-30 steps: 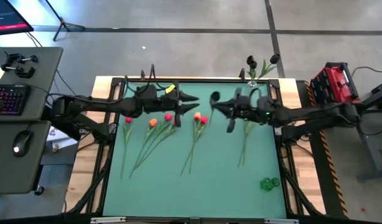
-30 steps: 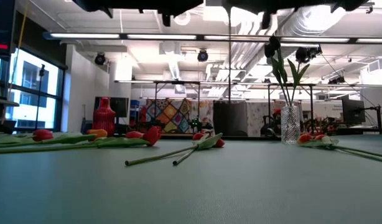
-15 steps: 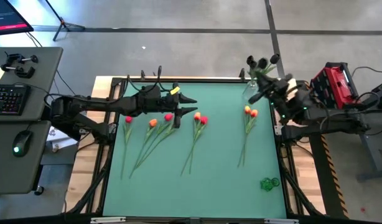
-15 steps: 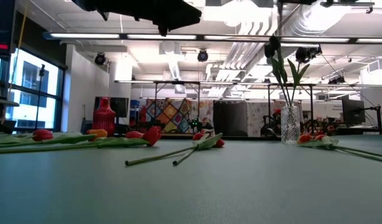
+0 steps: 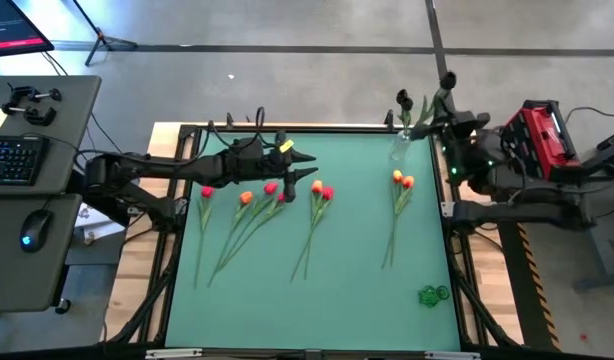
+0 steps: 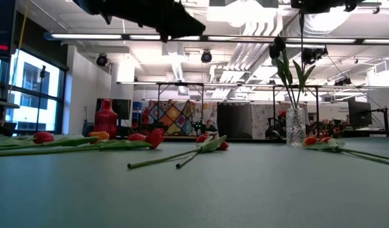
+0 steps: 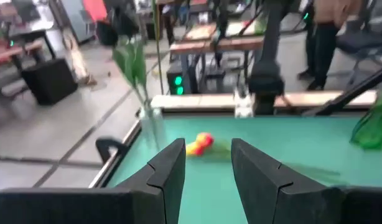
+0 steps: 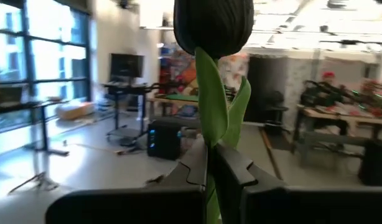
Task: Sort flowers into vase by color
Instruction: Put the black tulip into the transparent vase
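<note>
My right gripper (image 5: 443, 102) is shut on a near-black tulip (image 5: 448, 79) above the table's far right corner, close over the clear glass vase (image 5: 400, 147). That vase (image 6: 296, 126) stands upright and holds other near-black tulips (image 5: 403, 98). My left gripper (image 5: 309, 167) hovers open above the table's far middle (image 7: 206, 171). Red and orange tulips lie flat on the green mat: several left of centre (image 5: 271, 189), a pair at centre (image 5: 323, 191), an orange pair (image 5: 402, 181) on the right. My right gripper pinches the near-black tulip's stem just under the head, at the leaf (image 8: 211, 134), between its two fingers (image 8: 196, 163). The fingers come level and lie across the stem. The tulip is lifted clear and upright, head (image 8: 213, 22) on top, its stem (image 6: 301, 44) hanging down toward the vase.
A green glass object (image 5: 433, 294) lies near the table's near right corner. A red case (image 5: 535, 132) sits beyond the right edge. A desk with keyboard and mouse (image 5: 27, 150) stands left of the table. The near half of the mat is mostly bare (image 5: 317, 310).
My right gripper, shut on the near-black tulip, has risen from over the table's middle and swung toward the far right corner, turning the flower upright above the vase. The tulips on the mat lie where they were.
</note>
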Motion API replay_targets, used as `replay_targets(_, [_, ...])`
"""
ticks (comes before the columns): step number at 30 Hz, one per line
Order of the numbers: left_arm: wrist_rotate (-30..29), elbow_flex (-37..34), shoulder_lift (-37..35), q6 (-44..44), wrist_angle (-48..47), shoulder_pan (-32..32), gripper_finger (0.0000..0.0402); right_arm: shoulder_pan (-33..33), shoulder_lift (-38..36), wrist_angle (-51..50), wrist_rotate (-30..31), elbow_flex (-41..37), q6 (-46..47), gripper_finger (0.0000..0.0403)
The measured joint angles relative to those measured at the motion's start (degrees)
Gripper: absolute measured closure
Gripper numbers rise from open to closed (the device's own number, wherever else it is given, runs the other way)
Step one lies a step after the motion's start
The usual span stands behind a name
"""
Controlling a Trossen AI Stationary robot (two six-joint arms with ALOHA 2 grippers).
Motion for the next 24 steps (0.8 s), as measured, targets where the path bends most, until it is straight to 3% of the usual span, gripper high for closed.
replay_targets(12, [-0.1, 0.0, 3.6, -0.1, 0.7, 1.4, 0.0282, -15.0, 2.4, -6.0, -11.1, 0.0, 12.6, 0.0403])
replay_targets(18, [0.0, 0.0, 3.6, 0.0, 0.5, 1.5, 0.0282, -19.0, 2.8, -6.0, -15.7, 0.0, 15.7, 0.0403])
replay_targets(24, [0.0, 0.0, 3.6, 0.0, 0.3, 1.5, 0.0282, -21.4, 3.6, -10.0, -16.6, 0.0, 18.1, 0.0403])
